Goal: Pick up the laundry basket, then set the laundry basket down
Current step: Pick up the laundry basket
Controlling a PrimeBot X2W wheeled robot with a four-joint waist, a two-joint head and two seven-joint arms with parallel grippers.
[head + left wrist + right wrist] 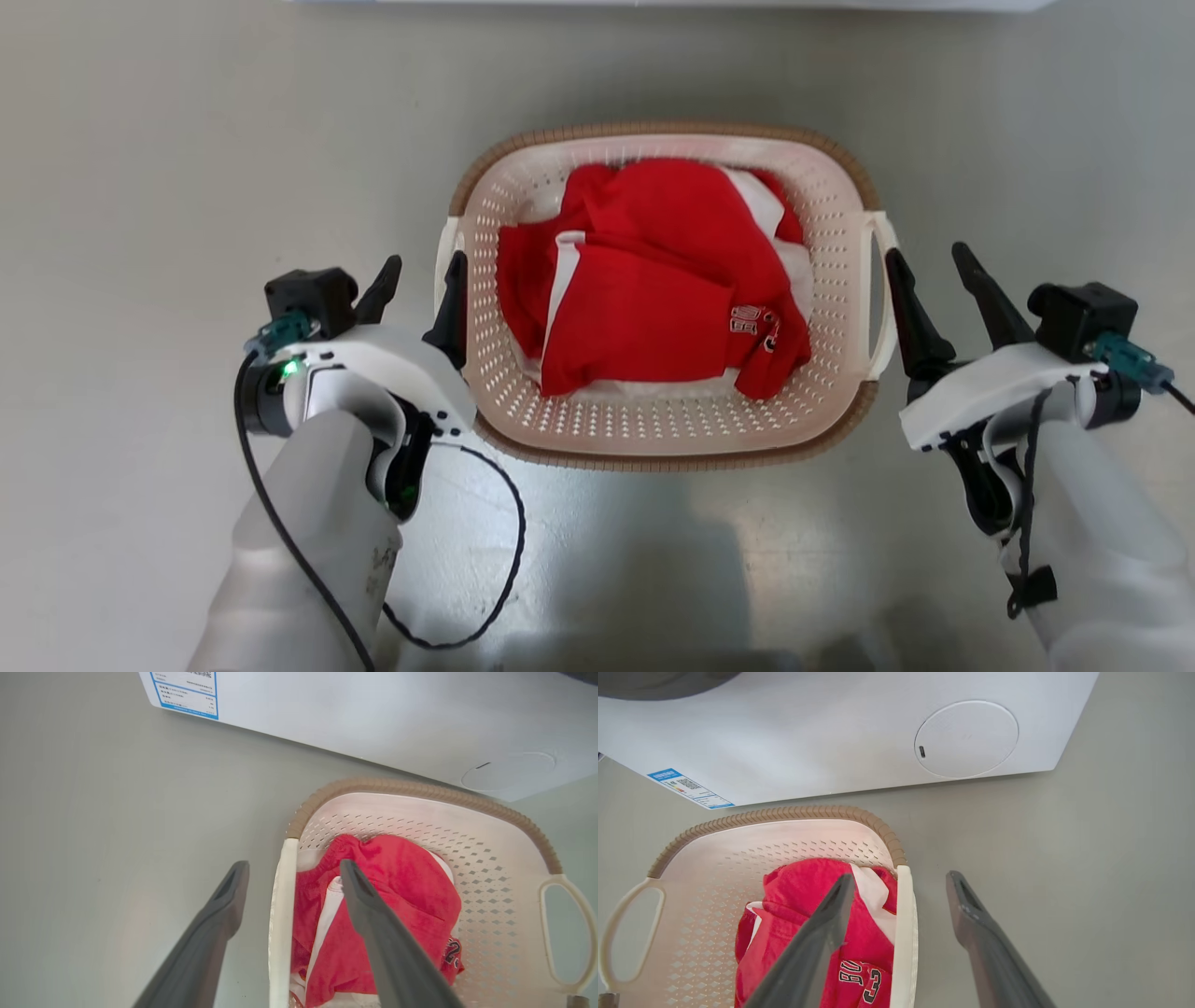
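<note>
The laundry basket (658, 422), cream with a brown rim, stands on the grey floor with red and white clothes (653, 280) inside. My left gripper (423, 275) is open at the basket's left loop handle (445, 245). In the left wrist view that handle (283, 914) shows between the fingers of the left gripper (294, 864). At the right loop handle (878, 224) my right gripper (926, 254) is open too. The right wrist view has that handle (904, 924) in the open gap of the right gripper (901, 877). Whether any finger touches a handle I cannot tell.
A white washing machine (831, 742) stands just beyond the basket, with a round cover (966, 739) low on its front and a blue label (187, 693). Grey floor (140, 140) lies on both sides. A black cable (504, 579) loops off my left forearm.
</note>
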